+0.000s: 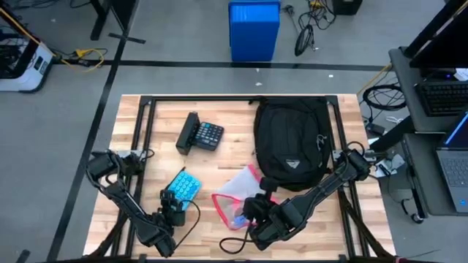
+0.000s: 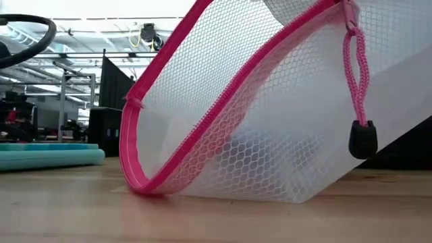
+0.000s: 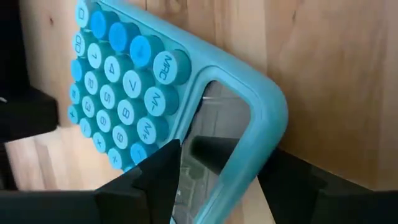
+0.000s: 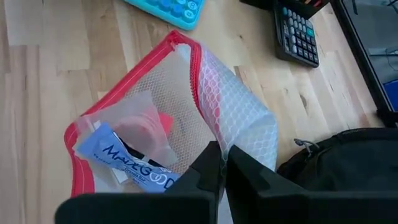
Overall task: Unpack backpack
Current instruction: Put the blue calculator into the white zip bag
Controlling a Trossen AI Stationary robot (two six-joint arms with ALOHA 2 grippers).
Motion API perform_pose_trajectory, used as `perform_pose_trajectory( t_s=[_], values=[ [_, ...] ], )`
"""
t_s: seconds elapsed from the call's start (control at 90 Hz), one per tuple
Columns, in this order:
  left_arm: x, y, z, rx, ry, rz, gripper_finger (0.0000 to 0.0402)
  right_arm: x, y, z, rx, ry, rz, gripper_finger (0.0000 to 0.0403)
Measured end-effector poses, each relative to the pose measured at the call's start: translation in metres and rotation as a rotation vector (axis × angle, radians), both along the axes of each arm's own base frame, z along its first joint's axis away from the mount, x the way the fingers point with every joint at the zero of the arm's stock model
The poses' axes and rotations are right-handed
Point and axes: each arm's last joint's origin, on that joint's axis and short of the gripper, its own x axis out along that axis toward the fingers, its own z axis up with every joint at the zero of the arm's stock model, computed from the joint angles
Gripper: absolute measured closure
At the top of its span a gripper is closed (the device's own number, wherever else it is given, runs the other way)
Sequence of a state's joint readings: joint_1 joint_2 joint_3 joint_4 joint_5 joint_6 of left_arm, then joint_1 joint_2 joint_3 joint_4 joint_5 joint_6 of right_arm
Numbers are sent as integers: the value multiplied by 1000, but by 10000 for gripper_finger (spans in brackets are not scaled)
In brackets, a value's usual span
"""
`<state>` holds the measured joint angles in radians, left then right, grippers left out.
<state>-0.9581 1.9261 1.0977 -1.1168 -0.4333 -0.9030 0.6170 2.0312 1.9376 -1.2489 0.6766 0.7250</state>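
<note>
The black backpack (image 1: 292, 142) lies flat on the table's far right part, untouched. In front of it a clear mesh pouch with pink zipper trim (image 1: 235, 199) holds a blue packet (image 4: 121, 158); my right gripper (image 1: 257, 210) is shut on it. A blue calculator with round keys (image 1: 183, 185) lies left of the pouch. My left gripper (image 1: 173, 206) is at its near end, fingers open on either side of its display end (image 3: 230, 134). My left gripper is open around the blue calculator's display end. One finger (image 3: 158, 171) lies over the display and the other (image 3: 292, 177) beyond the frame's edge (image 3: 264, 134). It comes from the table's near side. The calculator lies on the table. My right gripper pinches the pouch's white mesh wall (image 4: 239, 134) between its two shut fingers, beside the open pink zipper edge, coming from the near side. That side is raised and the pouch is tilted. Its lower corner (image 2: 145, 185) rests on the table.
A black calculator (image 1: 201, 136) lies at the far middle of the table, left of the backpack. A black metal frame (image 1: 142, 124) runs along the table's left, far and right sides. The pouch's pink zipper pull (image 2: 358, 88) hangs loose.
</note>
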Motion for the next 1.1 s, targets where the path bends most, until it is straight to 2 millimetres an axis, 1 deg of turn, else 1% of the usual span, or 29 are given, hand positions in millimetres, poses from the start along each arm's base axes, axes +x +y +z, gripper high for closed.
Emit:
perform_pose_trajectory(
  t_s=[0.233,0.533,0.611,0.811,0.956,1.1],
  values=[
    [1,0,-12,77,5,-46,210,0,0,0,0,0,0,403],
    [2,1,-14,100,-20,-47,210,0,0,0,0,0,0,403],
    [2,2,-14,119,-50,-38,210,0,0,0,0,-1,0,403],
    [1,2,-14,179,-57,-141,210,0,0,0,1,-1,0,403],
    [2,2,-15,180,-61,-148,210,0,0,0,0,0,0,403],
    [1,5,-22,179,-87,-190,210,0,0,0,1,-1,0,403]
  ],
)
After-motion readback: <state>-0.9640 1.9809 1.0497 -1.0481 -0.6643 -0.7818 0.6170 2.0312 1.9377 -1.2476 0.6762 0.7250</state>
